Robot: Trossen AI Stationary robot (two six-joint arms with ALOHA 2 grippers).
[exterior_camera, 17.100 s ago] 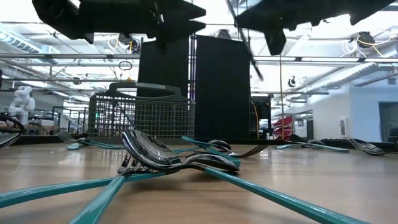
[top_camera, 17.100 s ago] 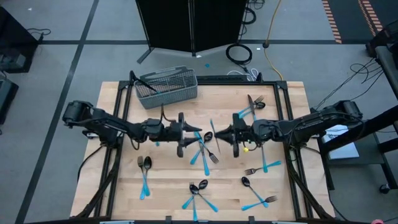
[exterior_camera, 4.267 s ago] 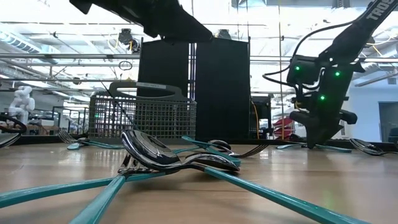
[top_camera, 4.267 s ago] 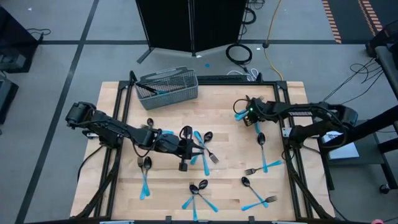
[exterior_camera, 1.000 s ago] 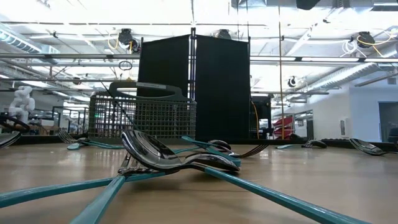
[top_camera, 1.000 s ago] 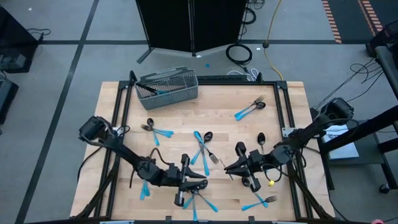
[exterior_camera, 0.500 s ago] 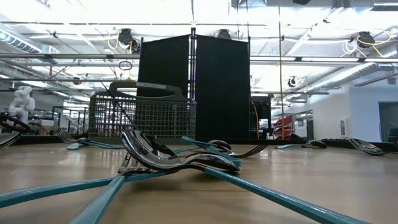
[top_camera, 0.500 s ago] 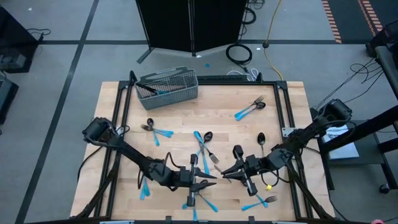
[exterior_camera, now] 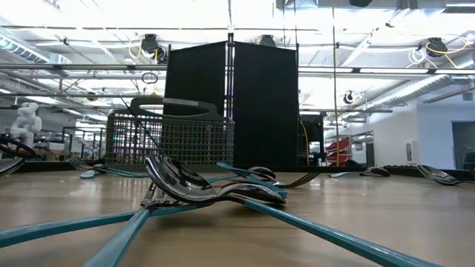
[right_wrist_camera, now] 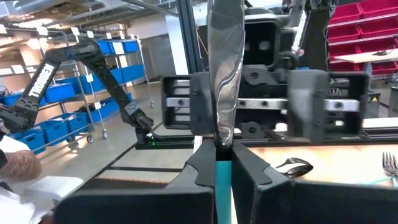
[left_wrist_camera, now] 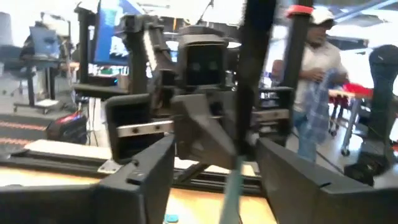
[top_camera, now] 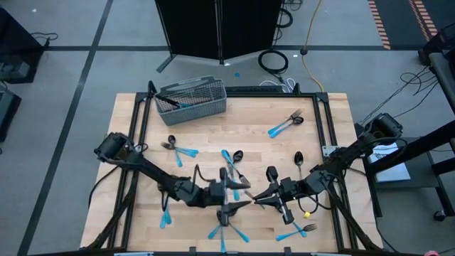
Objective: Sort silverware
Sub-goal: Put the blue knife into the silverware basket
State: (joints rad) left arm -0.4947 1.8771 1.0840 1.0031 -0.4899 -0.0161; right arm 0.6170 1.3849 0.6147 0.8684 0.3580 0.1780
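Note:
My right gripper (top_camera: pixel 261 198) (right_wrist_camera: pixel 222 167) is shut on one piece of silverware over the near middle of the table. Its shiny metal blade (right_wrist_camera: pixel 224 74) stands up with its broad face to my right wrist camera, so I can tell it is a knife. My left gripper (top_camera: pixel 238 197) (left_wrist_camera: pixel 217 180) faces it from the table's left, open wide, with one finger on each side of the piece (left_wrist_camera: pixel 235 180) and not touching it. More blue-handled silverware lies flat on the table in small groups (top_camera: pixel 231 165) (top_camera: pixel 174 148) (top_camera: pixel 286 124) (exterior_camera: pixel 200 189). My right gripper pinches the piece by its light-blue handle (right_wrist_camera: pixel 222 180) between its two fingers. The fingers come level from the table's right. The piece is lifted clear and stands upright, its shiny blade above the fingers.
A grey wire-mesh basket (top_camera: pixel 190 99) (exterior_camera: pixel 171 137) stands at the far left of the table and holds a few pieces. Other silverware lies at the near edge (top_camera: pixel 226 231) (top_camera: pixel 297 231), near left (top_camera: pixel 165 206) and right (top_camera: pixel 298 165). A person (left_wrist_camera: pixel 317 74) stands beyond the table.
My left gripper has moved toward the table's right and toward the near edge, closing in on my right gripper until its open fingers stand around the held piece. My right gripper has moved toward the near edge and kept the piece upright.

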